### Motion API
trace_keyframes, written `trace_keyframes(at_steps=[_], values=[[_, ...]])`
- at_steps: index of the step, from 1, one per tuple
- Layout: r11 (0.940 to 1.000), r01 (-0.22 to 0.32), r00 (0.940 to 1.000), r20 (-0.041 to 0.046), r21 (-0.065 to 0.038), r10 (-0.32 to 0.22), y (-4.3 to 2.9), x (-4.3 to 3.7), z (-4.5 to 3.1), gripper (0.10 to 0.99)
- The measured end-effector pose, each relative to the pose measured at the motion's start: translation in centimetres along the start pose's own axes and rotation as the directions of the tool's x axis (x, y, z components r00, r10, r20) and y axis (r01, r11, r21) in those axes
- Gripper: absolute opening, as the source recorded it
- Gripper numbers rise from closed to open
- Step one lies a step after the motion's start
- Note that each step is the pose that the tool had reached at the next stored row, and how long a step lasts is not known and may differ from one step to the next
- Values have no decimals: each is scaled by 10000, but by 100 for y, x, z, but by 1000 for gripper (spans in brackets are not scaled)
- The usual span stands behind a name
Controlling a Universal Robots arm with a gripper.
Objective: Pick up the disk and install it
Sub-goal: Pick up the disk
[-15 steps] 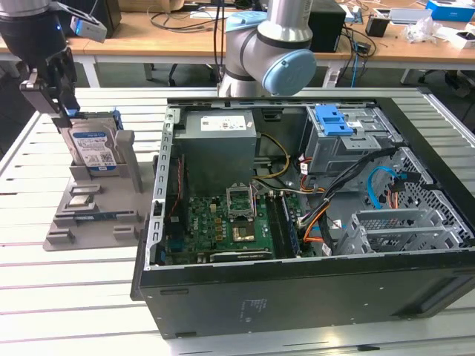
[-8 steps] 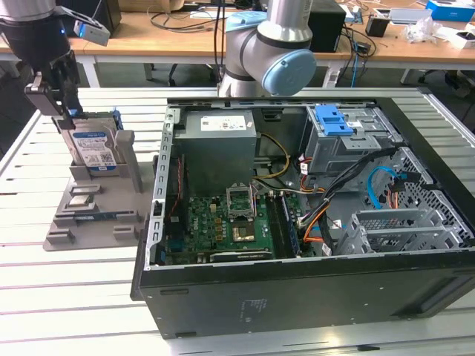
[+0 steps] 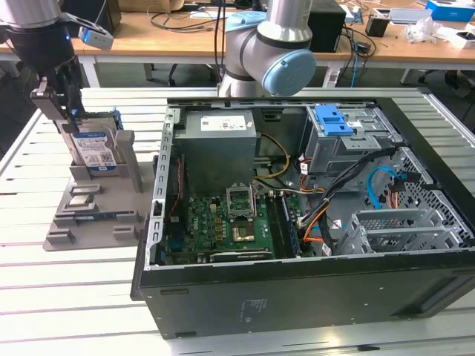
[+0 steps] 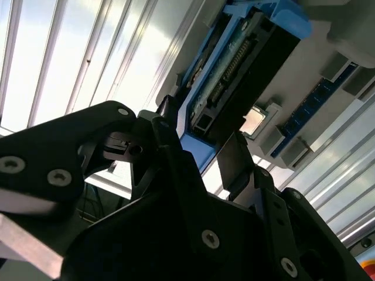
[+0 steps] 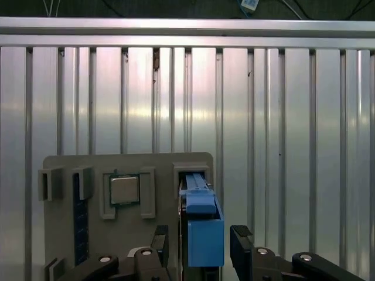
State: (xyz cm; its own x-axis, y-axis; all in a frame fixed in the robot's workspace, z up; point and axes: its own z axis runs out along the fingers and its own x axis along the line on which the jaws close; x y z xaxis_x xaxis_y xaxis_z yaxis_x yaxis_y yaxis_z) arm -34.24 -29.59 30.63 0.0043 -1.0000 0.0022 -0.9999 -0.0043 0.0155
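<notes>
The disk [image 3: 96, 148], a silver drive with a white-and-blue label in a blue carrier frame, stands on edge in a slot of the grey stand [image 3: 89, 215] at the exterior view's left. My gripper [image 3: 70, 111] has come down over its top edge. In the first wrist view the blue carrier [image 5: 204, 225] lies between the two black fingers [image 5: 161, 246], with a narrow gap on each side. In the second wrist view the disk's connector edge [image 4: 234, 76] runs between the fingertips [image 4: 234, 158]. The gripper [image 5: 202, 249] is open around the disk and not clamped on it.
An open computer case [image 3: 297, 297] takes up the table's middle and right, with a motherboard [image 3: 223, 222], cables and a grey drive cage with a blue handle [image 3: 334, 122]. The arm's base [image 3: 267, 52] stands behind the case. A small square chip [image 5: 125, 189] rests on the stand.
</notes>
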Motion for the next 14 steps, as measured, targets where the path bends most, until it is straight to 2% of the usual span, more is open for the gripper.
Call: trace_keyframes(at_steps=[10,14], values=[[10000,2,10000,0,0,-2,-15,-7,154,541],[10000,3,10000,-1,-2,-3,-18,-10,193,541]])
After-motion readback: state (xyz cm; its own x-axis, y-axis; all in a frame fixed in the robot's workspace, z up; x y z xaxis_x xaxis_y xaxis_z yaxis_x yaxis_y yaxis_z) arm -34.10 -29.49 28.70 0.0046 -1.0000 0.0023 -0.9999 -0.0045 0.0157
